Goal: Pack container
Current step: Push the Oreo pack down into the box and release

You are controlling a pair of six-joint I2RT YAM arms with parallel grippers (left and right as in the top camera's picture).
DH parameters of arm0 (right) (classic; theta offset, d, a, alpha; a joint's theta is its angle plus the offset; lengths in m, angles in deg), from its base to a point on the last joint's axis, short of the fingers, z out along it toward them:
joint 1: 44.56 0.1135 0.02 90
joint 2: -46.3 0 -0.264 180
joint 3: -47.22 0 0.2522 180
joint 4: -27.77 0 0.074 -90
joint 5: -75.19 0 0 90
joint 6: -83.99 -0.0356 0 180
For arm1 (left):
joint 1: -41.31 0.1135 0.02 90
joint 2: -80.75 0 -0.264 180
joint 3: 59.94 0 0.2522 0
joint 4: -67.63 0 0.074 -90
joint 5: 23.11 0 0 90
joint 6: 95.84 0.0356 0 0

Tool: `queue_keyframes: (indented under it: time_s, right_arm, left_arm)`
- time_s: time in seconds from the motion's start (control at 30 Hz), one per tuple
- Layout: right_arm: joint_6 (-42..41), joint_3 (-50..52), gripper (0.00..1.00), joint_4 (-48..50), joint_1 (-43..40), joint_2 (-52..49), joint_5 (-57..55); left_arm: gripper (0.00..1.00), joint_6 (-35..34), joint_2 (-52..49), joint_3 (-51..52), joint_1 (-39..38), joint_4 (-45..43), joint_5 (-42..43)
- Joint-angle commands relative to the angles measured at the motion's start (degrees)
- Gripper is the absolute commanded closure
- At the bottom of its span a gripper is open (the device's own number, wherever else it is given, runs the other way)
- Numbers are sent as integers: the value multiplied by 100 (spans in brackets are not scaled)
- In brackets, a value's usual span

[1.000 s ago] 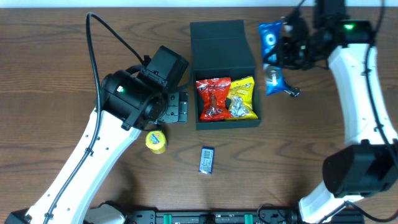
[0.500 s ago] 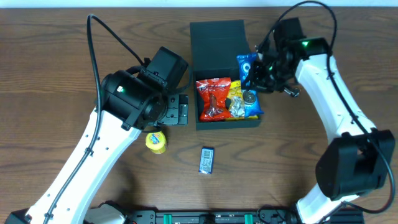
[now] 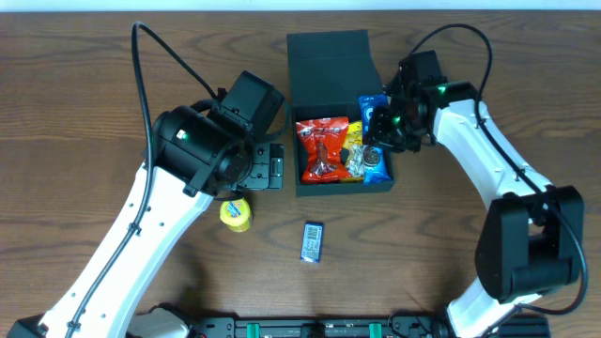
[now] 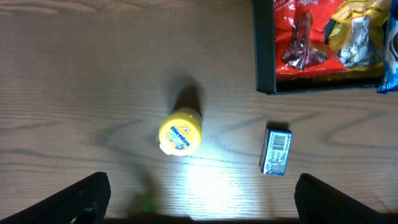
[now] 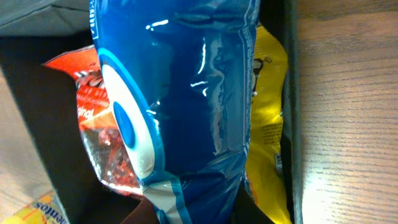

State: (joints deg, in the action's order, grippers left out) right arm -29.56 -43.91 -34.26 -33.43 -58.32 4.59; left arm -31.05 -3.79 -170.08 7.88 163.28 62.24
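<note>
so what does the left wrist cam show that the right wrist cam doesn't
Only the left wrist: the small blue barcode box lying loose outside the container, the whole yellow Mentos tub, and the open left gripper. Only the right wrist: a large part of the glossy front of the blue packet, hanging over the container's inside; the left wrist catches just its end at the frame edge. Both: the container, with the red packet and the yellow packet in it.
</note>
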Motion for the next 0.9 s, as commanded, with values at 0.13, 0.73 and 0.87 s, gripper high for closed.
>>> queue_keyframes:
  time_s: [0.13,0.73,0.87]
  right_arm:
    - [-170,142,99,120,50,13,-459]
    - [-164,142,99,221,57,-9,-848]
    - [-166,142,99,177,122,-63,-848]
  left_arm:
    - [5,81,66,-83,2,17,26]
    - [5,81,66,-83,2,15,24]
    - [5,81,66,-83,2,13,24]
